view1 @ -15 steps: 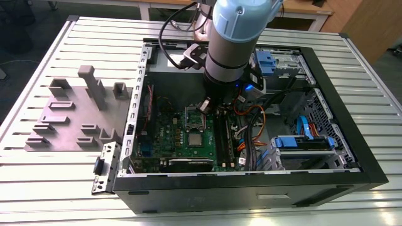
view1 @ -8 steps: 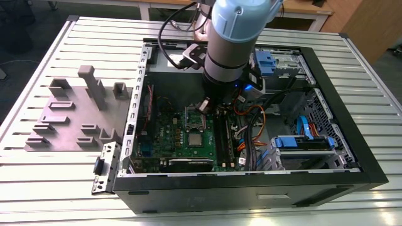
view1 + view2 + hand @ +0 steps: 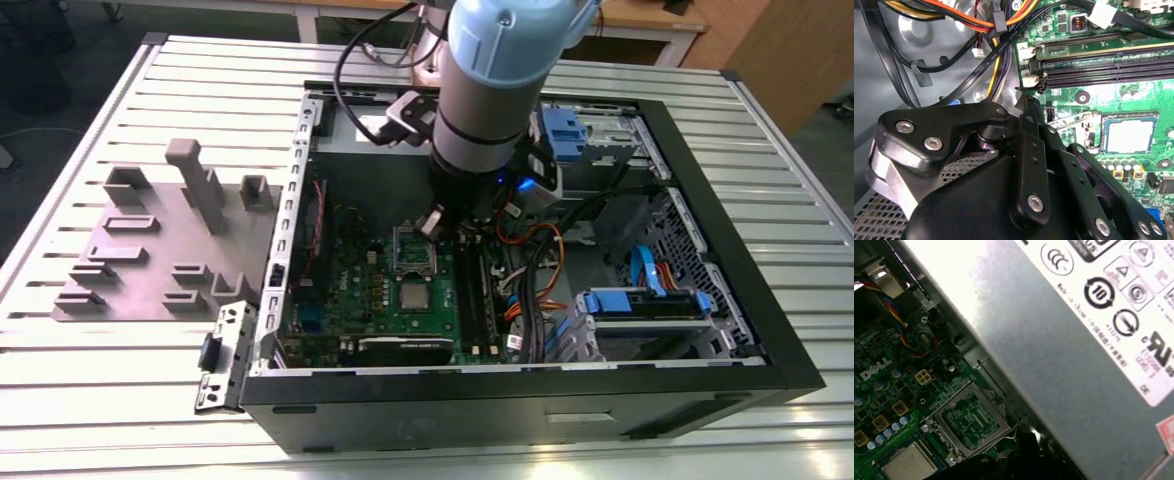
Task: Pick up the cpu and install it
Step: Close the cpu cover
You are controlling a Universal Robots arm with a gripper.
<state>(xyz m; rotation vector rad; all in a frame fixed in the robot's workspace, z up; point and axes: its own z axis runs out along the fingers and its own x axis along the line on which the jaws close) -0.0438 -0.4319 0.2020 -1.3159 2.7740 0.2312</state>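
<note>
gripper (image 3: 1029, 107) housing and black linkages crowd the near part of the second wrist view, and the fingers (image 3: 1030, 117) run together toward a narrow tip above the board; whether they are parted or pressed together i cannot tell, and nothing is visibly held between them. in the exterior view the arm (image 3: 497, 90) stands down into the open computer case (image 3: 534, 400), and the gripper's fingers are visible below its wrist.

past the fingers lies the green motherboard (image 3: 380, 290). the cpu (image 3: 416, 298) is a small square chip with a flat, pale silver-grey top. it rests flat on the board, just beside the open socket frame (image 3: 414, 255), through which plain circuit board shows. in the first wrist view the cpu (image 3: 909, 465) is cut off by the picture's edge, with the socket frame (image 3: 971, 420) next to it. in the second wrist view the cpu (image 3: 1130, 135) sits in a dark surround, apart from the fingertips.

farther off, cables (image 3: 979, 30) in orange, yellow and black loop over the case wall. a grey power supply (image 3: 1079, 350) looms blurred and close. outside the case, grey plastic blocks (image 3: 160, 250) sit on the slatted tabletop (image 3: 107, 400).
</note>
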